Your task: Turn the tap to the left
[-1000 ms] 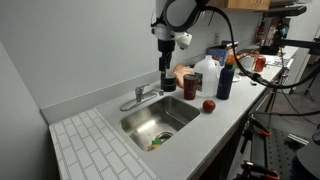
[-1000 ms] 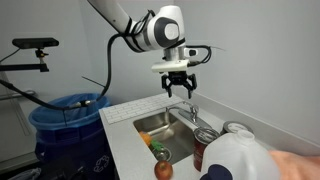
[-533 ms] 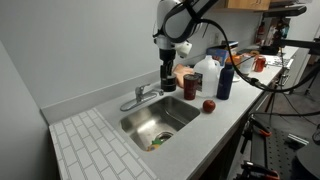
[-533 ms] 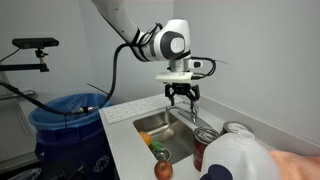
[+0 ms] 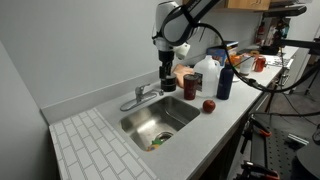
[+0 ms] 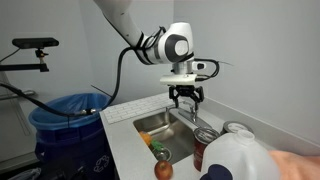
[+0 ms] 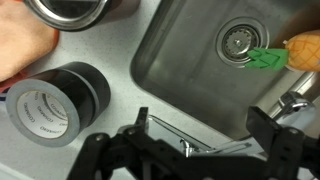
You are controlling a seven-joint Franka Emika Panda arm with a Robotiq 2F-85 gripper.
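Presently I hover the wide-open gripper (image 6: 185, 98) over the tap (image 5: 142, 96) at the back edge of the counter (image 5: 88, 107); approach in hand, next lowering beside it to push left.

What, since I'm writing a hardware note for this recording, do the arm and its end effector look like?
The arm is white, built of rounded, bulbous joints with dark seams. A black cable loops loosely off it. The end effector is black, blocky and two-fingered. No markings are legible.
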